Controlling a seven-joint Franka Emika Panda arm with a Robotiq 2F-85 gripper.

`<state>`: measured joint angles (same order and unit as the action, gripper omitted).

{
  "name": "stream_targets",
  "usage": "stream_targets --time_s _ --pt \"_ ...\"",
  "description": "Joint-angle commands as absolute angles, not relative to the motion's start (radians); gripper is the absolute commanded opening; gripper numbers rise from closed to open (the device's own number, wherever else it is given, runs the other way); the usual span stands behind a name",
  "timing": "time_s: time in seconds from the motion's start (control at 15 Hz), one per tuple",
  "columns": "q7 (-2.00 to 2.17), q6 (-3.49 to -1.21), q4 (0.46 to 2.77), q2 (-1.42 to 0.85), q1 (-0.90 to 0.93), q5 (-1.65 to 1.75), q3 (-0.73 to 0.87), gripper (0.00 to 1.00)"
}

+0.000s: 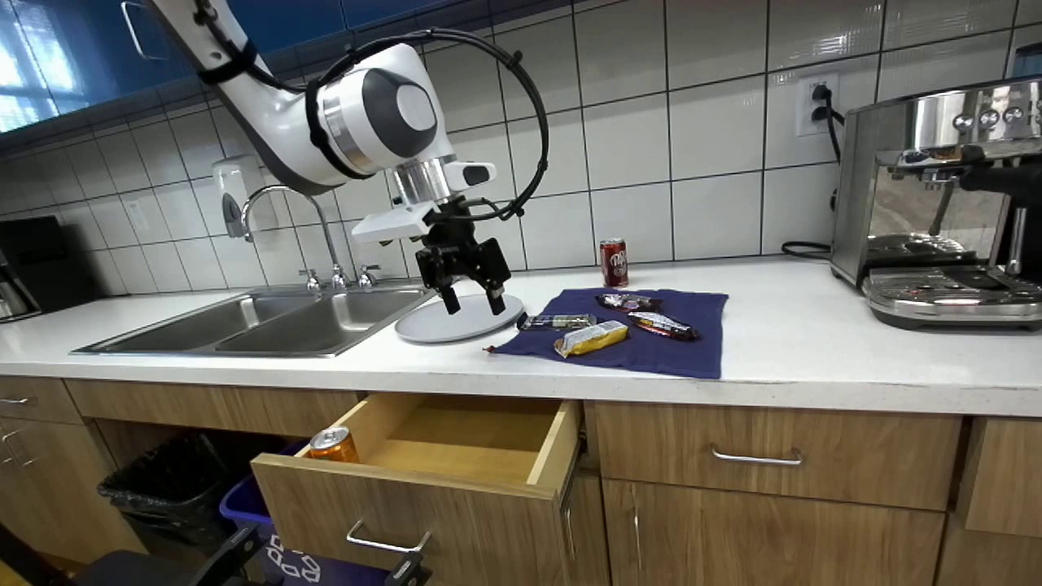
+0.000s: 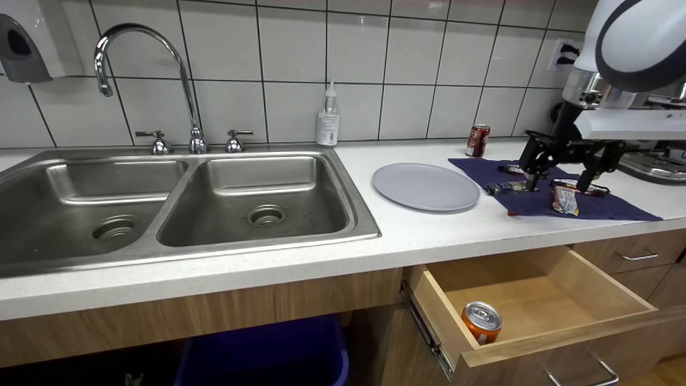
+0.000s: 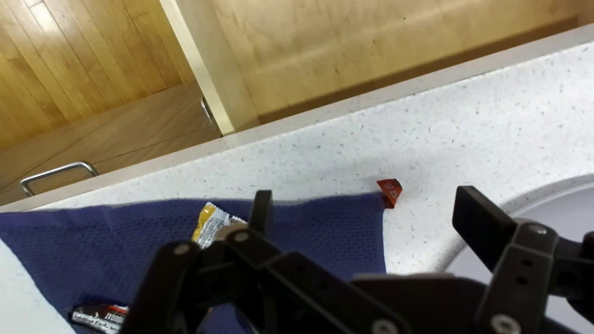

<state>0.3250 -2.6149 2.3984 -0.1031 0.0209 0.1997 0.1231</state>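
Gripper [image 3: 364, 203]: I find it hanging above the counter [image 3: 464, 139], fingers spread wide, nothing held. Both exterior views show air beneath it; that height, I judge, serves to clear what lies below.
Purple cloth [image 3: 343, 232]: laid flat near the grey plate [image 2: 426, 186]; it probably serves as a mat, grouping what lies on it and limiting slip.
Red-wrapped piece [image 3: 390, 191]: at a corner of the cloth, on the counter's front side, lined up within the finger gap in my wrist view. Whether an end is tucked under the cloth I cannot tell.
Yellow-wrapped bar [image 1: 592, 338]: flat on the cloth, partly masked by a finger in the wrist view.
Dark-wrapped bars [image 1: 663, 326]: three, lying loose on the cloth around the yellow one; the spacing leaves finger room about most of them, in my judgement.
Drawer [image 2: 541, 305]: pulled out under the counter, its interior exposed to both exterior views.
Orange can [image 2: 482, 326]: upright in the drawer's front corner; the side and front panels likely guard it against tipping.
Red can [image 1: 614, 263]: upright behind the cloth, near the tiled wall [image 1: 627, 220]; set back, it seems, out of the fingers' way.
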Motion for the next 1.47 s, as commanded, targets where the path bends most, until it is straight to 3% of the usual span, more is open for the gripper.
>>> stream_targets --time_s 0.0,1.4 --pt "0.342 -2.554 2.277 -0.186 0.013 0.122 0.094 1.0" --pt "0.528 -2.517 1.924 -0.487 0.021 -0.097 0.149 1.0"
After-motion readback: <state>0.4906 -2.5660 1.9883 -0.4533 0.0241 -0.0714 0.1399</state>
